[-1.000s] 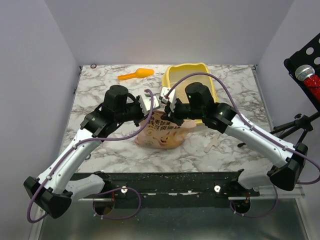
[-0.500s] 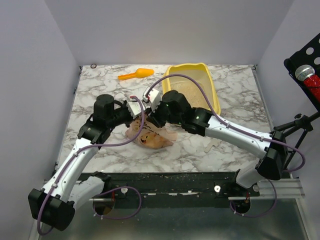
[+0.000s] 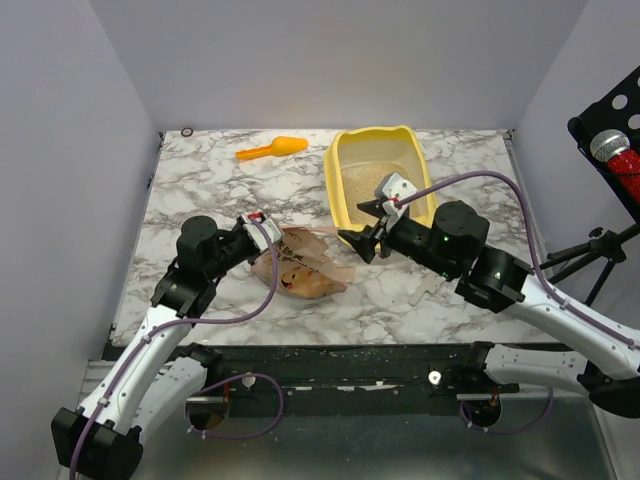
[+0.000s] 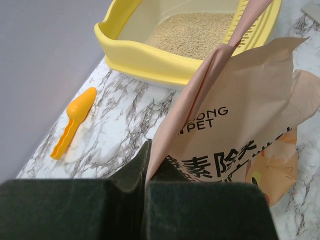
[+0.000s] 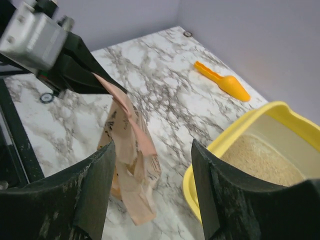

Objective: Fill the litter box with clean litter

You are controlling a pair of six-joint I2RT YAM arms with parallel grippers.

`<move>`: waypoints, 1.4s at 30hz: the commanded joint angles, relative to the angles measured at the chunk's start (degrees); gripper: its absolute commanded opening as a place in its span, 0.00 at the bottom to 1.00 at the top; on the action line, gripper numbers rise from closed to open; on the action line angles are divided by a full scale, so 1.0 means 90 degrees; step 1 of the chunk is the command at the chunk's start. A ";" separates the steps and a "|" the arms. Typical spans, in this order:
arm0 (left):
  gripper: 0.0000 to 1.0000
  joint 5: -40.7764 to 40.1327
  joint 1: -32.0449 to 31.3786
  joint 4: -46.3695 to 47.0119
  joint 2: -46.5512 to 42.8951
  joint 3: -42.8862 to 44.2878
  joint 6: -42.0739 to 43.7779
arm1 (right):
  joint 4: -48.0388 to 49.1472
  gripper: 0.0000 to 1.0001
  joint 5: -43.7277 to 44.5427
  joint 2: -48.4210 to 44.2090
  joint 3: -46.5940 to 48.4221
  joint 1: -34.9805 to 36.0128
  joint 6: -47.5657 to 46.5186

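LITTER POURED, BAG LOWERED: The pinkish-tan bag [image 3: 305,272] of cat litter is seen set back down on the marble table [image 3: 200,180], near the litter box [image 3: 372,133], after being held up between both arms at the box's near rim a second earlier. The right claw [image 3: 363,225], then pinched shut at the bag, has been opened wide and drawn back to the right. Nothing is held in it, and in the right wrist view the bag is seen beyond its spread fingers, apart from them. The left claw [image 3: 266,230] is kept tightly closed on the bag's upper edge, by which the slack bag is propped up. The clean litter [image 3: 362,180] is spread as a pale beige layer over the floor of the yellow box, which stands at the far side of the table, right of centre. An orange scoop [image 3: 272,149] lies well to its left. The release is taken to mean that pouring is over for now: litter is in the box, though the layer looks shallow, and whether more is left in the bag cannot be told
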 commanded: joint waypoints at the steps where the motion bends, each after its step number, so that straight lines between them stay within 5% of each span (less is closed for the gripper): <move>1: 0.00 -0.0290 -0.0055 0.0493 -0.0195 -0.0098 -0.0092 | -0.0111 0.69 0.0166 -0.0085 -0.0861 -0.0486 0.0083; 9: 0.00 -0.0652 -0.0055 0.0884 -0.0409 -0.0303 -0.0229 | 0.0484 0.35 -0.0821 0.0676 -0.1087 -0.1083 0.0406; 13: 0.00 -0.0817 -0.0065 0.0942 -0.0439 -0.0342 -0.0248 | 0.0953 0.00 -0.1406 0.1096 -0.1146 -0.1190 0.0532; 30: 0.00 -0.1267 -0.0085 0.1011 -0.0517 -0.0449 -0.0687 | 0.2311 0.00 -0.3711 0.2229 -0.1360 -0.1454 0.0474; 42: 0.00 -0.1472 -0.0085 0.1079 -0.0634 -0.0576 -0.0756 | 0.1385 0.00 -0.4951 0.2600 -0.1156 -0.1503 0.0016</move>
